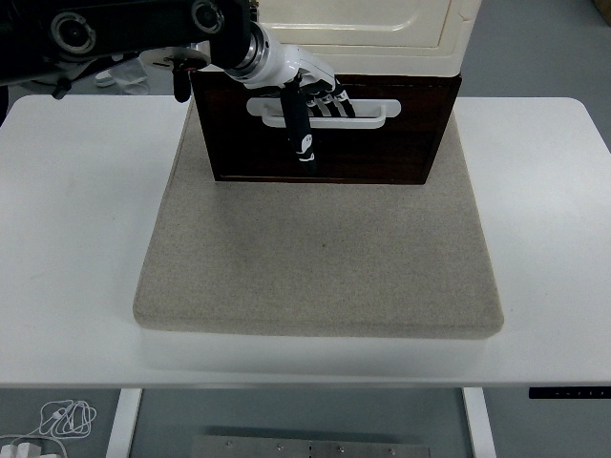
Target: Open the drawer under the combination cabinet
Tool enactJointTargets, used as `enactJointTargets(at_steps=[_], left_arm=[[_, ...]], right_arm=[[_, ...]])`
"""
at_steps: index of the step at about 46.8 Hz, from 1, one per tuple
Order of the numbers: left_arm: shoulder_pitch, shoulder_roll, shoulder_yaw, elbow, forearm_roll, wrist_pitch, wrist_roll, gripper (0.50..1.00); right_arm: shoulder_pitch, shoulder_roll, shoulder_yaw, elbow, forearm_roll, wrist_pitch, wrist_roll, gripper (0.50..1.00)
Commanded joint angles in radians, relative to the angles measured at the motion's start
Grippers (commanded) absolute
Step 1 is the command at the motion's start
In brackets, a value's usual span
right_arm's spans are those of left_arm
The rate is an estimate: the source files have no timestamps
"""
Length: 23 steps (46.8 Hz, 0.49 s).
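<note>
The dark brown drawer sits under the cream cabinet at the back of the mat, and its front face shows. A white bar handle runs across the upper part of that face. My left hand reaches in from the upper left. Its four fingers are hooked down behind the middle of the handle. The black thumb hangs down in front of the drawer face. The right arm is out of view.
A grey felt mat lies under the cabinet and spreads toward me over the white table. A coiled white cable lies on the floor below the table's near left corner.
</note>
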Motion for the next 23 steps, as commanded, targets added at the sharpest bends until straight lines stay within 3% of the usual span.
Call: enactJointTargets(at_steps=[1,23], left_arm=[[0.002,0.000,0.000,0.000,0.001,0.000,0.000,1.000],[0.002,0.001,-0.003,-0.009,0.000,-0.019,-0.002,1.000]], right_arm=[[0.000,0.000,0.000,0.000,0.000,0.000,0.001,0.926],[0.000,0.000,0.000,0.000,0.000,0.000,-0.001,0.926]])
